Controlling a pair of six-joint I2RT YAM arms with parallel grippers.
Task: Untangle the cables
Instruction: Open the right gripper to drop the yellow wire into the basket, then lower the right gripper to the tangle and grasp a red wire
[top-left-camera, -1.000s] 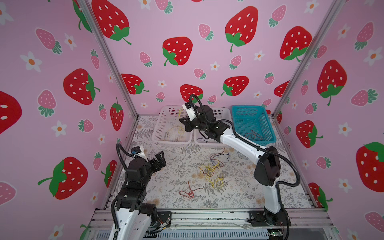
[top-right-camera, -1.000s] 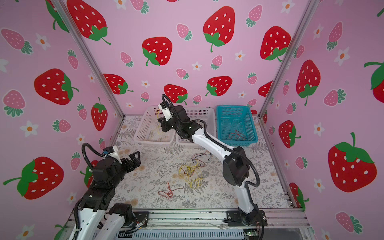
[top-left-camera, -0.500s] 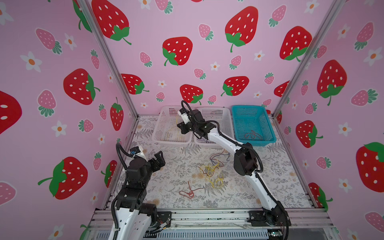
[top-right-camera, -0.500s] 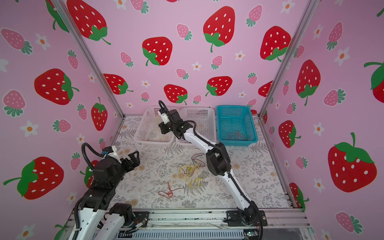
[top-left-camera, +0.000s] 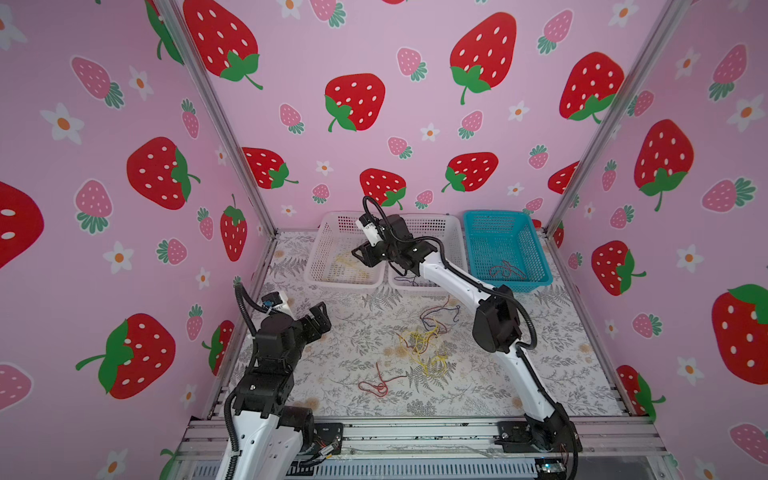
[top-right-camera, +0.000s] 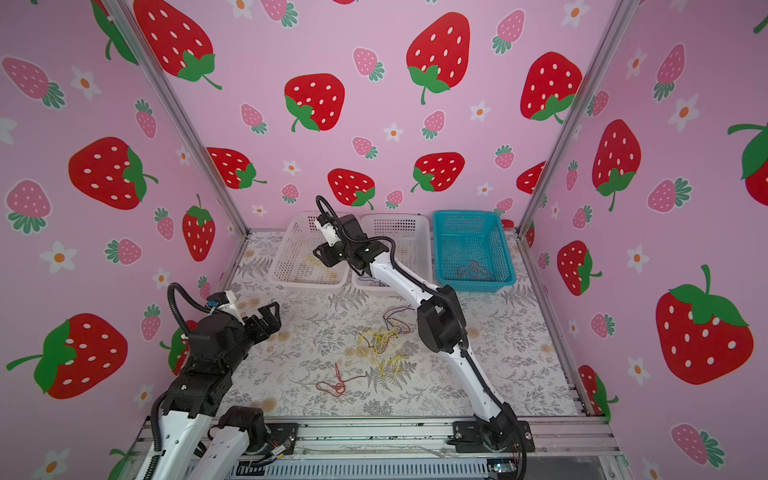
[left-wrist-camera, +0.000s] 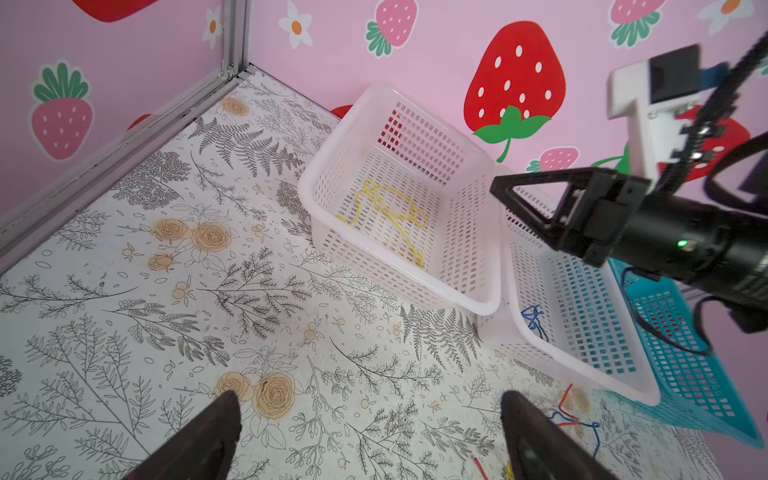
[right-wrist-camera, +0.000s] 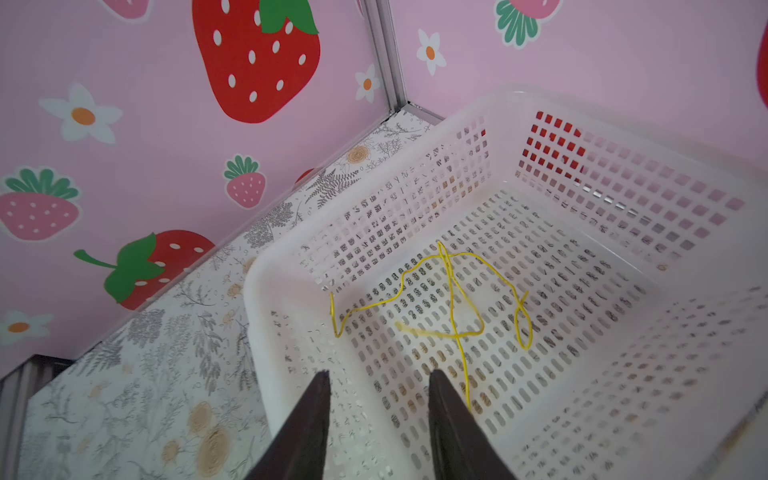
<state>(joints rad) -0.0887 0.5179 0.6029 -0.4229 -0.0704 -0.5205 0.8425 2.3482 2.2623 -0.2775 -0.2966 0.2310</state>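
Observation:
A tangle of yellow cables (top-left-camera: 424, 347) (top-right-camera: 382, 340) lies mid-table, with dark blue cables (top-left-camera: 436, 316) just behind it and a red cable (top-left-camera: 378, 382) (top-right-camera: 336, 382) apart in front. My right gripper (top-left-camera: 359, 253) (top-right-camera: 324, 255) (right-wrist-camera: 379, 376) hovers over the left white basket (top-left-camera: 316, 266) (right-wrist-camera: 257, 291). It is open with nothing between its fingers. A loose yellow cable (right-wrist-camera: 453, 299) (left-wrist-camera: 386, 208) lies on that basket's floor. My left gripper (top-left-camera: 320, 318) (top-right-camera: 268, 318) (left-wrist-camera: 370, 401) stands wide open and empty above the table's left side, apart from all cables.
A second white basket (top-left-camera: 453, 232) (left-wrist-camera: 582, 374) holds a blue cable (left-wrist-camera: 534, 322). The teal basket (top-left-camera: 540, 266) at the back right holds a red cable (top-left-camera: 505, 270). Pink walls and metal posts close the table on three sides.
My right gripper has shifted slightly left and lower over the left white basket, and its jaws have parted. The left arm has not moved.

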